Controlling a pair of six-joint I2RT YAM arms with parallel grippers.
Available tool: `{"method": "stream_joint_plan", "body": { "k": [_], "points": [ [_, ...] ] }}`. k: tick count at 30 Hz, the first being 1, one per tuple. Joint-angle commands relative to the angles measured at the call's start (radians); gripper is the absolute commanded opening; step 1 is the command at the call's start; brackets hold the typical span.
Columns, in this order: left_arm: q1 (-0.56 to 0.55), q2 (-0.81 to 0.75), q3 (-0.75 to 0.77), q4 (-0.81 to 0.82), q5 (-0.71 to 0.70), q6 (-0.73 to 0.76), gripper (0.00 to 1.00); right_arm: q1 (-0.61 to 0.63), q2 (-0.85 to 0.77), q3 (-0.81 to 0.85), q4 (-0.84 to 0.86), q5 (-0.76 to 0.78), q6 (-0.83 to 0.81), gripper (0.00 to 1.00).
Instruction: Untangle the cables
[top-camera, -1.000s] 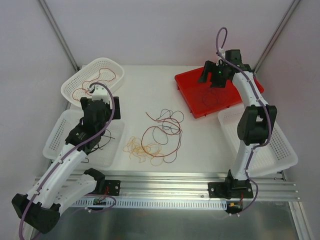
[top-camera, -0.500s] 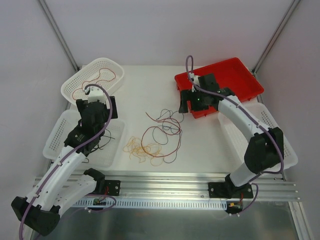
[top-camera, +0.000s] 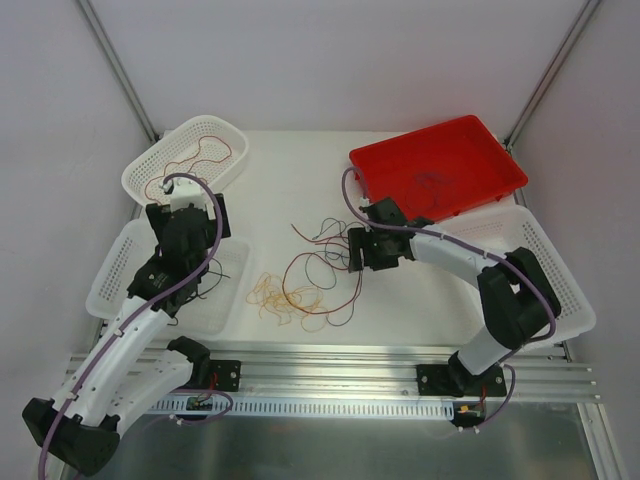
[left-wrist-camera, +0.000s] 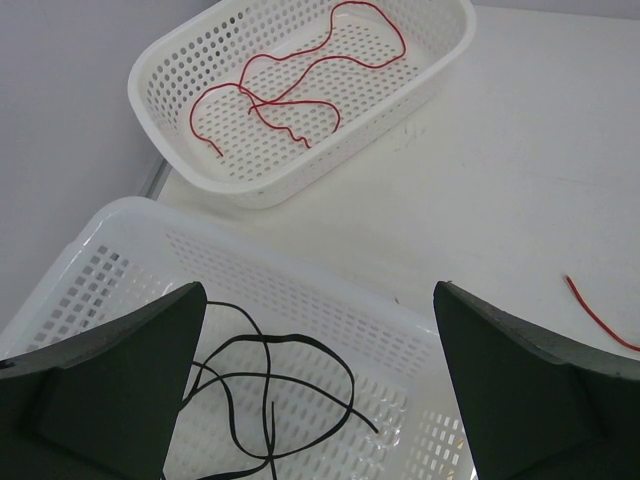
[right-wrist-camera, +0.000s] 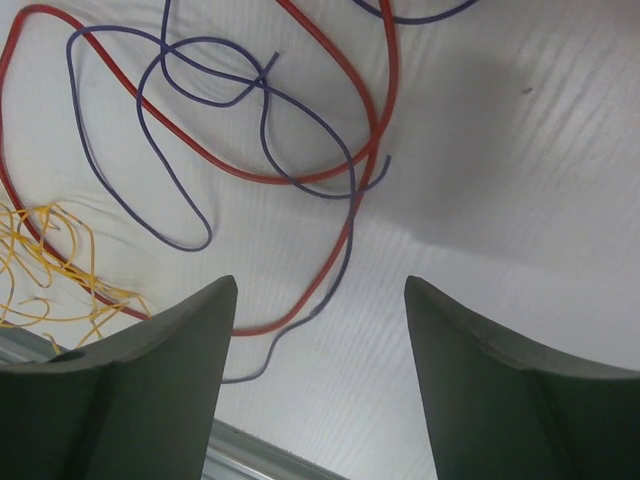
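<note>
Loose cables lie on the table's middle: a red loop (top-camera: 318, 283), dark purple strands (top-camera: 340, 240) and a pale yellow bunch (top-camera: 272, 292). My right gripper (top-camera: 358, 250) is open and empty, low over their right edge. In the right wrist view it (right-wrist-camera: 320, 380) hangs just above the red wire (right-wrist-camera: 330, 170) and purple wire (right-wrist-camera: 170, 140), with the yellow bunch (right-wrist-camera: 50, 270) at the left. My left gripper (top-camera: 188, 212) is open and empty over the near left basket. In the left wrist view it (left-wrist-camera: 320, 390) stands above a black wire (left-wrist-camera: 270, 400).
A red tray (top-camera: 480, 140) at the back right holds a dark wire (top-camera: 430, 182). The far left white basket (top-camera: 228, 135) holds a red wire (left-wrist-camera: 300, 85). The near left basket (top-camera: 120, 260) holds the black wire. Another white basket (top-camera: 550, 290) stands at the right.
My right arm has swung from over the red tray down to the table's middle beside the loose cables. My left gripper has drawn back slightly over the near left basket.
</note>
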Motion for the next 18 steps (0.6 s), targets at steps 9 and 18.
{"method": "stream_joint_plan", "body": {
  "k": [9,18],
  "points": [
    [0.011,0.005,-0.009,0.043,-0.007,-0.016,0.99,0.046,0.048,0.014,0.116,0.077,0.056,0.24],
    [0.013,0.015,-0.009,0.043,0.011,-0.019,0.99,0.061,-0.233,0.156,-0.148,0.211,-0.056,0.01]
  ]
}}
